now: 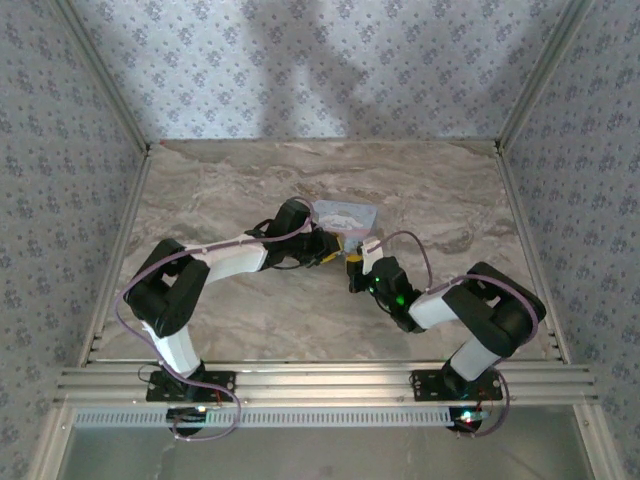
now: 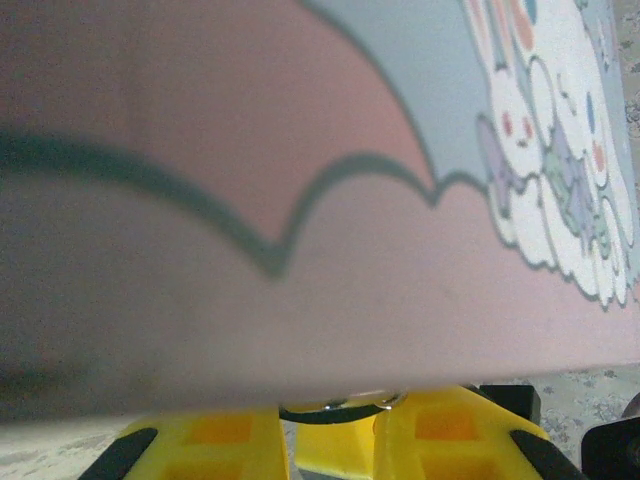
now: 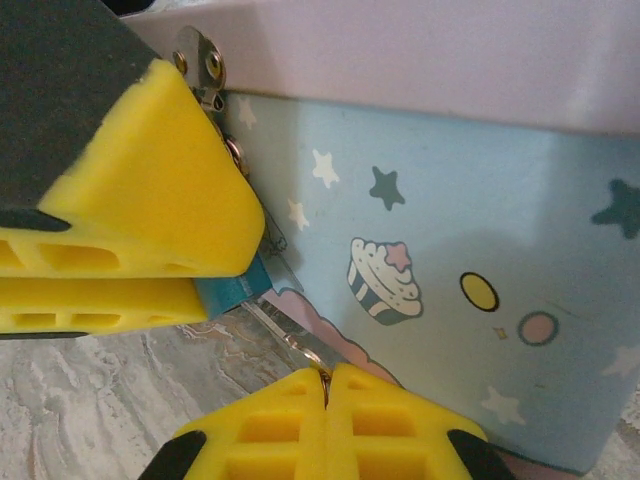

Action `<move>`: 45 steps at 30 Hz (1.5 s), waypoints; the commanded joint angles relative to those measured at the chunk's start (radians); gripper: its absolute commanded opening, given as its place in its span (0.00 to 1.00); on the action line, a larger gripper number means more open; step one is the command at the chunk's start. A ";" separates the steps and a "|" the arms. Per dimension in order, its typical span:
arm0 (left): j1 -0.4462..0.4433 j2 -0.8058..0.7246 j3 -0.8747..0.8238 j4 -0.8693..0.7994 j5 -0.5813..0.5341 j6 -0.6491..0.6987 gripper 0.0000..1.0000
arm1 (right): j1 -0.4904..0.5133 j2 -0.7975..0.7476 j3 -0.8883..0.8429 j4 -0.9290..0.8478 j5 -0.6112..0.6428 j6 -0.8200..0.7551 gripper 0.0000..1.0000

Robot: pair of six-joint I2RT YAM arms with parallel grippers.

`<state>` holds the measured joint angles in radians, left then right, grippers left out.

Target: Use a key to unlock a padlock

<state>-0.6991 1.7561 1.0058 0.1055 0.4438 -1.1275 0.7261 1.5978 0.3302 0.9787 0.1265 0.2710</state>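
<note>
Working between flower-papered walls (image 1: 330,70), over a marbled table (image 1: 220,180). Keeping close to the pastel box (image 1: 345,213) at mid-table. Pinching, with the left gripper (image 1: 327,254), the small teal padlock (image 3: 235,288) hanging by the box's hasp (image 3: 205,68), probably for holding the keyhole steady and turned toward the other arm. Clenching the key (image 3: 285,335) in the right gripper (image 3: 325,378), blade slanting up at the padlock, likely lining up for insertion. Not managing to tell whether touching or entering.

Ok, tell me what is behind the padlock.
Behind the teal padlock stands the blue box, printed with stars and a cupcake. The left pincer, shut on the padlock, covers most of its body and whatever lies behind that part.
</note>
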 commanded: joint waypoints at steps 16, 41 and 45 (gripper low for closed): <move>-0.035 0.009 0.042 -0.074 0.053 -0.005 0.02 | 0.015 -0.027 0.047 0.134 0.048 -0.170 0.00; -0.038 0.019 0.034 -0.055 0.042 -0.014 0.02 | -0.063 -0.011 0.078 0.209 -0.246 0.048 0.00; -0.037 0.017 0.033 -0.049 0.033 -0.012 0.02 | -0.101 -0.013 0.069 0.210 -0.310 0.096 0.00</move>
<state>-0.7013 1.7569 1.0302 0.0731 0.4114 -1.1278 0.6312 1.5970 0.3374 1.0084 -0.0525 0.3115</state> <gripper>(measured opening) 0.198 0.066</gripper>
